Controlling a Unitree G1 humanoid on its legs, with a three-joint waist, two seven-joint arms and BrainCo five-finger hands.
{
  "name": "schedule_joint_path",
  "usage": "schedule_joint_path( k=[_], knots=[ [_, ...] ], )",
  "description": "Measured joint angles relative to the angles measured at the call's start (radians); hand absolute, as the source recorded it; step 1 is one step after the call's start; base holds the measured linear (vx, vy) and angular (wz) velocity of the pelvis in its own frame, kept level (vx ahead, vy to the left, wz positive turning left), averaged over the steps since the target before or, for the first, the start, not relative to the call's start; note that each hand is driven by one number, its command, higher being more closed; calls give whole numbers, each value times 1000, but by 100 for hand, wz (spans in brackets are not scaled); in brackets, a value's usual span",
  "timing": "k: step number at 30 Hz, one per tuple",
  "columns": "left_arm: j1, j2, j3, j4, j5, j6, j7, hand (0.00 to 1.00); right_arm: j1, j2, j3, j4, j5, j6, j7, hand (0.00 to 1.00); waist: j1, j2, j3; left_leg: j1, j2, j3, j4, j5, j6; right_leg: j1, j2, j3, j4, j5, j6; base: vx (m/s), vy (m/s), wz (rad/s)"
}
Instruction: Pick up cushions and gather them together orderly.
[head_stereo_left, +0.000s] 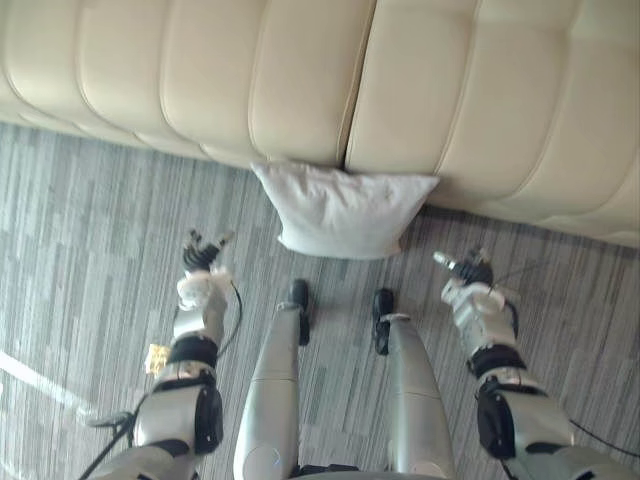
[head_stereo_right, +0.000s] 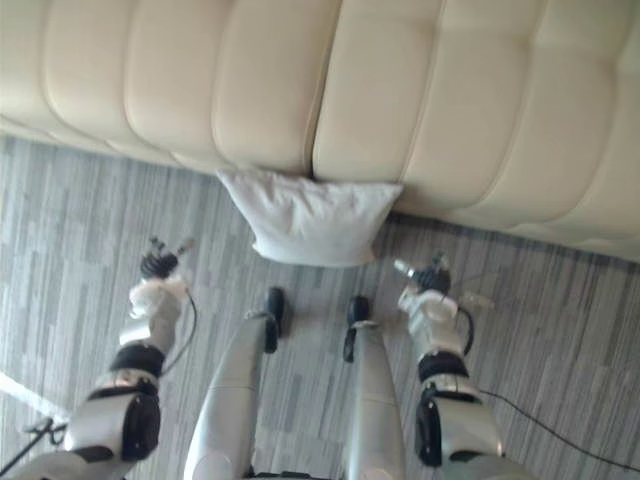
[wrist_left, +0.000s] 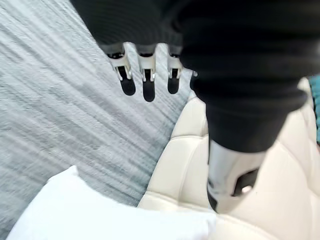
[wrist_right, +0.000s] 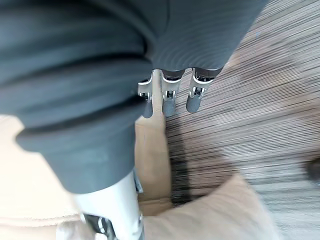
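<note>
A white cushion lies on the grey carpet, its back edge against the foot of the cream sofa. It also shows in the left wrist view as a white cushion and in the right wrist view. My left hand hovers over the carpet to the cushion's left, fingers straight and holding nothing. My right hand hangs to the cushion's right, a little apart from it, fingers relaxed and empty.
The sofa's padded front runs across the whole back of the scene. A small yellow scrap lies on the carpet by my left arm. Bare carpet stretches on both sides of the cushion.
</note>
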Motion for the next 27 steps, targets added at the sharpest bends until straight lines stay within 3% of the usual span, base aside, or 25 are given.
schedule_joint_path(
  k=[4, 13, 14, 15, 21, 27],
  knots=[
    [-136, 26, -59, 0, 2, 1, 10, 0, -157, -42, 0, 1, -1, -2, -6, 0, -3, -2, 57, -133, -1, -16, 62, 9, -9, -134, 1, -5, 74, -1, -1, -75, -22, 7],
    [-346, -8, -289, 0, 52, 2, 18, 0, -378, -43, 52, 46, -2, -6, -33, 0, -19, -1, 100, -351, -4, -24, 119, 22, -7, -362, -3, 0, 157, -7, 4, -48, 0, 5],
    [-351, -18, -302, 0, 52, 2, 19, 0, -384, -37, 62, 46, -2, -6, -34, 100, -20, -1, 100, -360, -4, -24, 124, 23, -9, -371, -3, 0, 162, -5, 1, 0, 0, 0],
    [-358, -35, -320, -8, 53, 2, 28, 100, -401, -20, 76, 45, -2, -8, -38, 100, -23, -1, 103, -376, -4, -24, 138, 25, -13, -386, -3, 0, 178, -4, -5, 0, 0, 0],
    [-355, -62, -324, -108, 50, 0, 111, 100, -425, 0, 165, -12, -3, -26, -60, 100, -26, -1, 109, -419, -8, -26, 168, 23, -13, -428, -6, 1, 213, -11, -8, -17, 14, 3],
    [-277, -61, -322, -241, 50, -20, 200, 100, -327, 22, 237, -159, 36, -41, -85, 100, -39, -1, 109, -424, -13, -27, 184, 23, -13, -432, -9, 2, 226, -12, -7, -20, 25, 1]
  ],
)
